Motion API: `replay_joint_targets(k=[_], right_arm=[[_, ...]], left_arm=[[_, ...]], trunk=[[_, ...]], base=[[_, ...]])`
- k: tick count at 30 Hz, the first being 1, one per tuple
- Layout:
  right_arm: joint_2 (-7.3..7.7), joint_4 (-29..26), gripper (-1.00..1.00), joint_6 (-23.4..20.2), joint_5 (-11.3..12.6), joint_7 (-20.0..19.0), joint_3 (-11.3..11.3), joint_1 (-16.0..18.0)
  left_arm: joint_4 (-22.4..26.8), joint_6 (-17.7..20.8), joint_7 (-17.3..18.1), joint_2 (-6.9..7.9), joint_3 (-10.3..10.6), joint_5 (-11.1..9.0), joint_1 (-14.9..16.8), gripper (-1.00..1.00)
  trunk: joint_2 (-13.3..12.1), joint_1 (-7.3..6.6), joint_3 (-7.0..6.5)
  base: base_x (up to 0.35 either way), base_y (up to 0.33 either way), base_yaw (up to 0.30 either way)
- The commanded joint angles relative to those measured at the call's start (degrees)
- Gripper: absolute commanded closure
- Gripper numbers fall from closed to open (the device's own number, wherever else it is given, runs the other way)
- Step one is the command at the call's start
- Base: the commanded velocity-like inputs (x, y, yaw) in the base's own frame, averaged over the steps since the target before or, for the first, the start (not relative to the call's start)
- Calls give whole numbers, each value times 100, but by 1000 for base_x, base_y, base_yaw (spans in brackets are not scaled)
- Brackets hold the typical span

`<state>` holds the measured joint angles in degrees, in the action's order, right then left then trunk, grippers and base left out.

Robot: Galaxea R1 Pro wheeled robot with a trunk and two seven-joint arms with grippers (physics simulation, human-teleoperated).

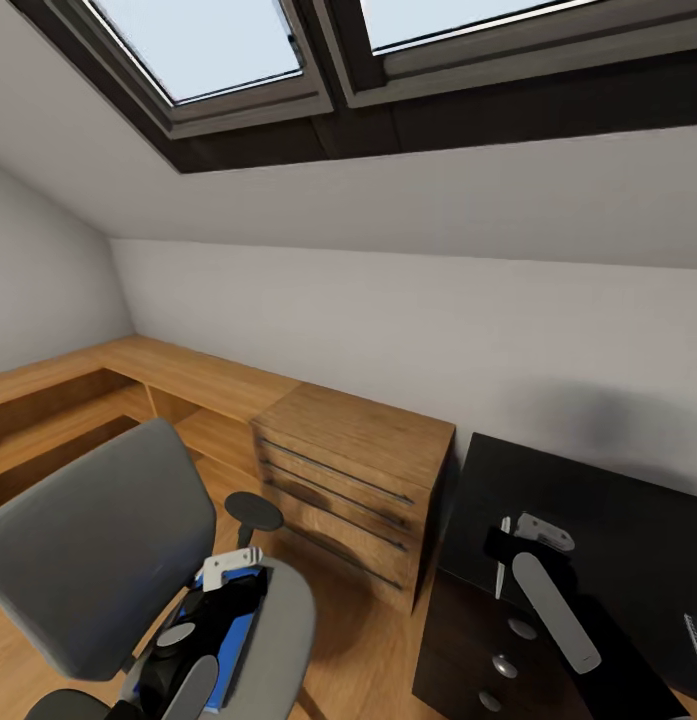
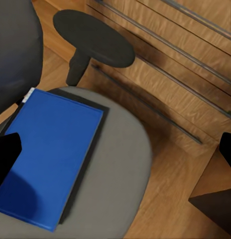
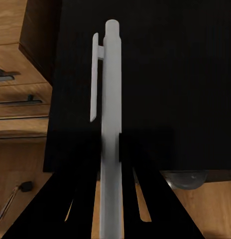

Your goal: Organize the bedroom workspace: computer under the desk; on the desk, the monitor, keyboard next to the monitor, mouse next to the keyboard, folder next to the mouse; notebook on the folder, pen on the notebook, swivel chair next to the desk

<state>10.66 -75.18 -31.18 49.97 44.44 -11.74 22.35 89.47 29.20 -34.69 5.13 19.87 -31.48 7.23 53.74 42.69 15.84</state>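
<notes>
Inventory, attic bedroom, robot facing sloped wall w/ skylight (image 1: 203, 45). Item 1: swivel chair (image 1: 98, 560), near left, grey back and seat, black armrest (image 2: 93, 37) on its far right side. Item 2: folder (image 2: 51, 154), bright blue, lying flat on the chair seat, a thin dark edge showing under its right side. Item 3: left gripper (image 1: 210, 592), hovering just over the folder; fingers spread wide, one dark fingertip (image 2: 6, 157) over the folder's near-left part, the other well off past the seat edge; nothing held. Item 4: right gripper (image 1: 508, 555), near right, over the desk (image 1: 608, 530); jaws pinched on the pen (image 3: 109, 124), white, clip side visible, upright between the fingers. Item 5: desk, black top, drawers w/ silver knobs (image 1: 503, 665) below the near edge; corner of a spiral-bound notebook at far right of the head view. Item 6: wooden drawer unit (image 1: 353, 490) betw. chair and desk. Step in hand, as judged: picking the folder off the seat. To do well: lower left gripper toward a free edge, prob. the right one overhanging least, slide a finger under, pinch folder alone or w/ whatever lies beneath knowingly, lift level so nothing slips, clear the armrest before swinging right to the desk. Keep pen arm steady meanwhile.
</notes>
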Motion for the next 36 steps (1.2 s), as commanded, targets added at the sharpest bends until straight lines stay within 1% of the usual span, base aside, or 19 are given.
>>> replay_joint_targets(k=[1, 10, 14, 16, 20, 23, 24, 28, 31, 36], right_arm=[[6, 6, 100, -11, 39, 47, -13, 6], [6, 42, 100, 1, 39, 45, -12, 6], [13, 110, 100, 60, 34, 38, -4, 6], [37, 202, 100, 170, 31, 33, -4, 13], [96, 374, 100, 214, 30, 10, 13, 20], [117, 484, 100, 242, 29, -109, 29, 24], [135, 538, 100, 275, 21, -199, 33, 27], [194, 641, 100, 366, -9, -344, 38, 32], [233, 730, 100, 429, -31, -419, 39, 38], [274, 808, 100, 480, -55, -481, 41, 41]], left_arm=[[8, 7, -61, 6, 24, -52, 7, -100], [7, 7, -64, 6, 34, -51, 7, -100], [6, 3, -60, 6, 52, -51, 7, -100], [6, -1, -62, 10, 120, -54, 7, -100], [3, 3, -62, 14, 157, -62, 7, -100], [2, 5, -63, 14, 162, -61, 7, -100], [1, 6, -63, 14, 164, -61, 7, -100], [1, 7, -64, 15, 165, -58, 7, -100], [0, 0, -64, 15, 166, -54, 7, -100], [-15, -18, -64, 15, 174, -51, 7, -100]], trunk=[[6, 1, 8], [6, 1, 8], [6, 1, 8], [6, 1, 8], [6, 1, 8], [6, 1, 8], [6, 1, 8], [6, 1, 8], [6, 1, 8], [6, 1, 8]], base=[[0, 0, 0], [0, 0, 0], [125, 0, 0], [243, 0, 0], [93, 0, 0], [29, 0, 0], [13, -8, 0], [10, -70, 0], [63, -178, 0], [199, -225, 0]])
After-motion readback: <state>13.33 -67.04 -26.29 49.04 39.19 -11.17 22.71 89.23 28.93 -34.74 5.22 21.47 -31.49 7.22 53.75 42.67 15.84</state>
